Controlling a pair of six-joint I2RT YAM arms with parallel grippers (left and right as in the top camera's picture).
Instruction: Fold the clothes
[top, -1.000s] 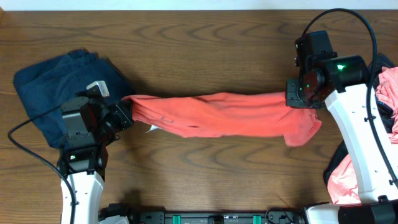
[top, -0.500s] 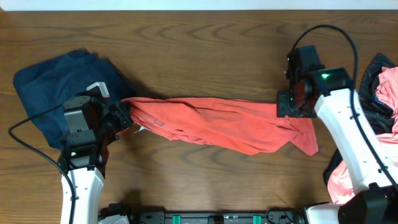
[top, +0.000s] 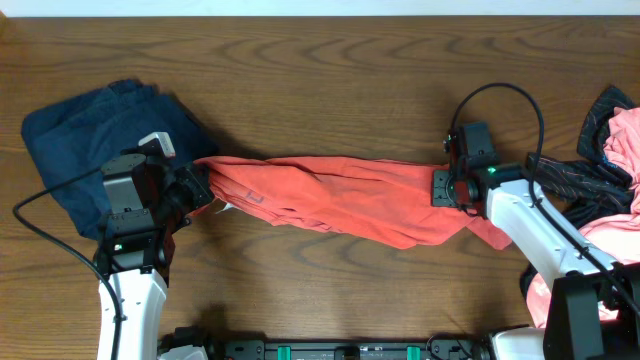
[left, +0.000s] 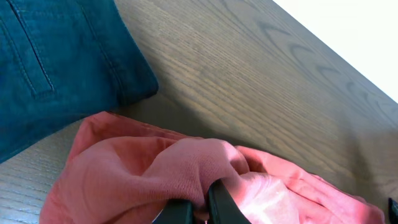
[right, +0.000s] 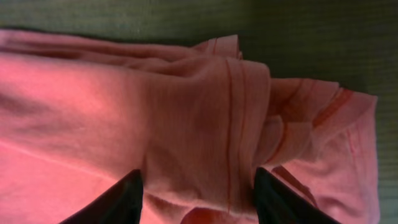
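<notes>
An orange-red T-shirt (top: 340, 195) lies stretched in a bunched strip across the middle of the table. My left gripper (top: 205, 185) is shut on its left end; in the left wrist view the fabric (left: 155, 168) bulges over the closed jaws of this gripper (left: 200, 208). My right gripper (top: 440, 190) sits low over the shirt's right end. In the right wrist view its fingers (right: 118, 202) stand wide apart, and a hemmed fold of the shirt (right: 205, 124) lies between them, unpinched. More clothes (top: 612, 140), pink, red and black-patterned, are heaped at the right edge.
A dark blue denim garment (top: 90, 140) lies at the left behind my left arm, and the left wrist view shows it (left: 50, 62) beside the shirt's end. A pink piece (top: 555, 285) hangs near the front right corner under my right arm.
My right gripper opened, let go of the shirt's right end, and moved toward the front and left. The shirt slackened and sank onto the table. The left gripper held still.
</notes>
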